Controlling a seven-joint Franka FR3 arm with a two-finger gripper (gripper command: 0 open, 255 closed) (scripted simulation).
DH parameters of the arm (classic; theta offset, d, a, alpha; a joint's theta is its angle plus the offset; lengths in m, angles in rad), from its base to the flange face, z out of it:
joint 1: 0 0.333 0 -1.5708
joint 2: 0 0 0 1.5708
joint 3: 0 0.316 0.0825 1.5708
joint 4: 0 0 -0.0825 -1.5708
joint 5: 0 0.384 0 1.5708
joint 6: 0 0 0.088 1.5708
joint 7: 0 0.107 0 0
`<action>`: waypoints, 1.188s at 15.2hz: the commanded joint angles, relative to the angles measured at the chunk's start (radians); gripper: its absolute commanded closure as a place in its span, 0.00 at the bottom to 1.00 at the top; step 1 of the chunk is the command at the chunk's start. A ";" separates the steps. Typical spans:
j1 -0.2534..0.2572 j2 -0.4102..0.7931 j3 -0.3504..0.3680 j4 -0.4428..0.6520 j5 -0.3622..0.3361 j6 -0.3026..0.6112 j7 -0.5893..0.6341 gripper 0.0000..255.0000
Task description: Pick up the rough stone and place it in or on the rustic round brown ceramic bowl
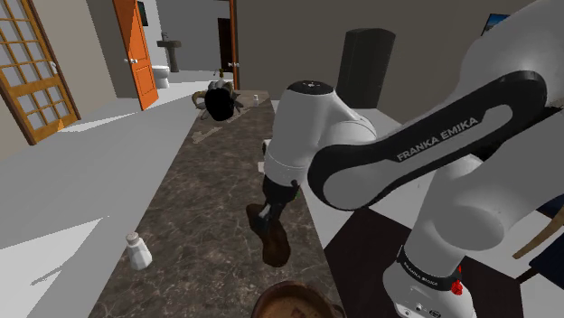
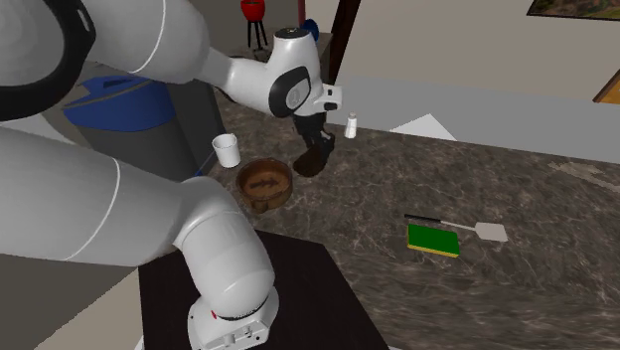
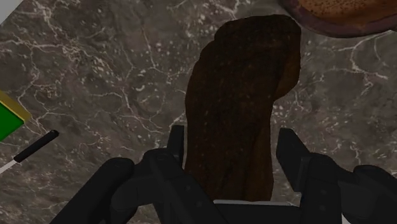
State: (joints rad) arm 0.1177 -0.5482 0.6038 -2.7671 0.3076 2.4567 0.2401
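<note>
Jaws of the gripper stand open on both sides of the dark brown stone, which rests on the marble counter, just beside the round brown bowl.

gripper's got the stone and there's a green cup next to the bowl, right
Not quite: the cup next to the bowl is white, not green, as the second exterior view shows. The gripper does not yet hold the stone.

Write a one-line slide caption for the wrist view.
Wrist view: black gripper open around the dark brown stone on the marbled counter, with the brown bowl just beyond the stone's far end.
</note>
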 commanded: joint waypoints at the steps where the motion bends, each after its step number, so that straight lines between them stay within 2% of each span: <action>1: 0.048 -0.049 0.023 -0.024 0.032 -0.024 0.039 1.00; 11: 0.288 -0.234 0.186 -0.037 0.170 -0.189 0.313 1.00; 18: 0.271 -0.151 0.257 -0.083 0.201 -0.058 0.324 1.00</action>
State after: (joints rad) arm 0.3930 -0.7136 0.8496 -2.8445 0.5046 2.3770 0.5620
